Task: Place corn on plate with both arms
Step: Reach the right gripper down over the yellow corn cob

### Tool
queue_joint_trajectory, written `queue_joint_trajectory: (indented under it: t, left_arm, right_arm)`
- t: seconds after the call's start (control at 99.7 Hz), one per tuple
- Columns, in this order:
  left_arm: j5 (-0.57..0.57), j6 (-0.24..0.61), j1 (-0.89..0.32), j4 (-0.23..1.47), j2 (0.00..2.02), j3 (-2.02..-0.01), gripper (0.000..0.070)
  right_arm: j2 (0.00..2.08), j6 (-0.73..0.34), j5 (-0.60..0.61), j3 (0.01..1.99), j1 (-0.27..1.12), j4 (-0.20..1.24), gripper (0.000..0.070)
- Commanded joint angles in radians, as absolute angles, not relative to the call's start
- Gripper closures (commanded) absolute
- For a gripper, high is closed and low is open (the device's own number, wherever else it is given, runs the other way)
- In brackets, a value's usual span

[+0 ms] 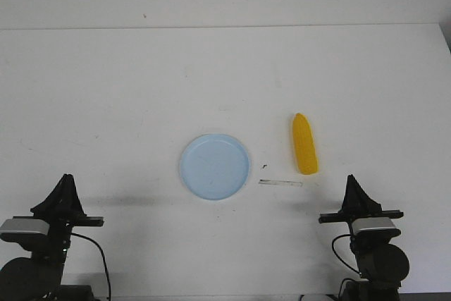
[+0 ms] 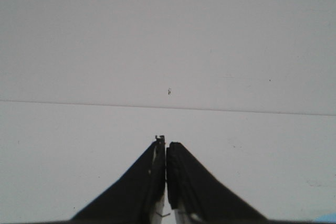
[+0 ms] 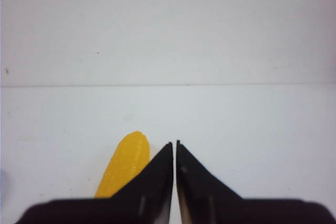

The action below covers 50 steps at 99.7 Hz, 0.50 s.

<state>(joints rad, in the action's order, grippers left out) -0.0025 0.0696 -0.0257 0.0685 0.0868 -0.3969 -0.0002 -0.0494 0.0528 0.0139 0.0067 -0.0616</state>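
One corn (image 3: pixel 124 165) beside right-wrist fingers (image 3: pixel 157 174) only.

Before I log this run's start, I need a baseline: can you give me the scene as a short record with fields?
corn: bright yellow tapered cob lying on the white table, right of the plate, not touching it
plate: round pale-blue plastic plate, nothing on it
marker: thin strip on the table between plate and corn
left gripper: shut, holding nothing, near the front left edge
right gripper: shut, holding nothing, just short of the corn
task state: corn not yet on plate
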Motion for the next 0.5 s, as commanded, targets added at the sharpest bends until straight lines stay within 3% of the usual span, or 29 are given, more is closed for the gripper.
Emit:
queue_joint_trajectory:
  t: [0.0, 0.491]
  left_arm:
    - [-0.005, 0.064, -0.025, 0.057, 0.083, -0.404, 0.0699]
    - [-0.005, 0.064, -0.025, 0.057, 0.083, -0.404, 0.0699]
  right_arm:
    - [0.001, -0.051, 0.052, 0.013, 0.007, -0.074, 0.0691]
    - [0.001, -0.06, 0.052, 0.013, 0.007, -0.124, 0.0691]
